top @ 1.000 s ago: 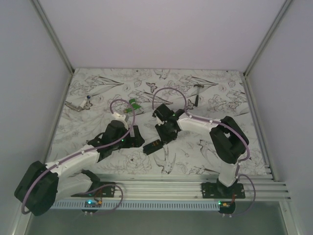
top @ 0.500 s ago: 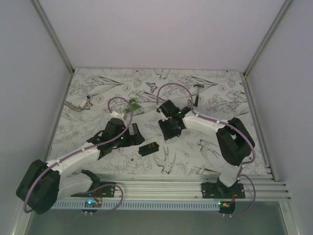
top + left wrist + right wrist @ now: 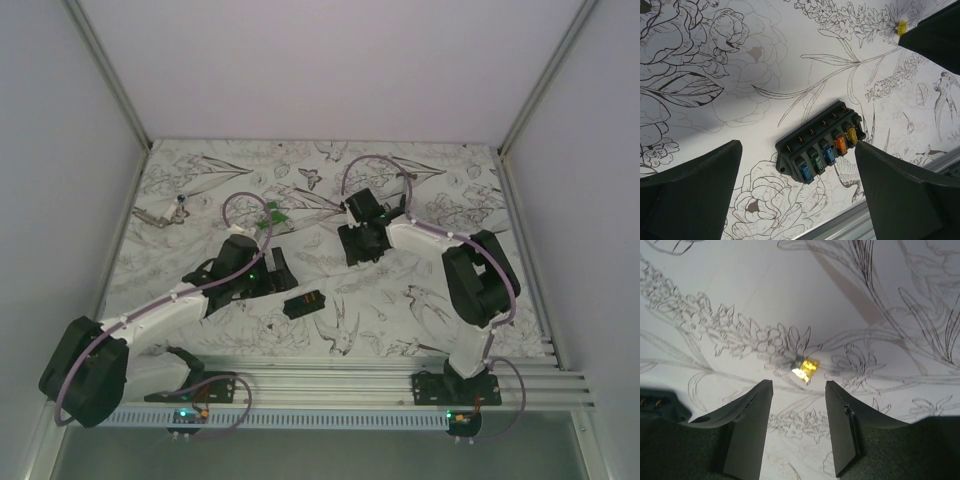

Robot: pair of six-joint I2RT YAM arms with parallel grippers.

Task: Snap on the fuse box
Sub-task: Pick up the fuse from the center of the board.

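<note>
The fuse box (image 3: 305,303) is a small black oblong lying flat on the flower-print table between the two arms. In the left wrist view the fuse box (image 3: 822,147) shows a row of blue, green, orange and yellow fuses. My left gripper (image 3: 797,200) stands wide open just short of it, holding nothing; from above the left gripper (image 3: 275,276) is to the box's upper left. My right gripper (image 3: 357,248) is farther back, clear of the box. In its own view the right gripper (image 3: 797,387) is open and empty, with a small yellow piece (image 3: 806,368) lying on the table just beyond its fingertips.
A small green piece (image 3: 272,215) lies behind the left arm. A thin metal tool (image 3: 160,213) rests at the far left. An aluminium rail (image 3: 350,375) runs along the near edge. White walls close in the table on three sides.
My right gripper has drawn away from the fuse box, opened wider and moved back and to the right. The box now lies alone on the table. The left gripper has barely moved.
</note>
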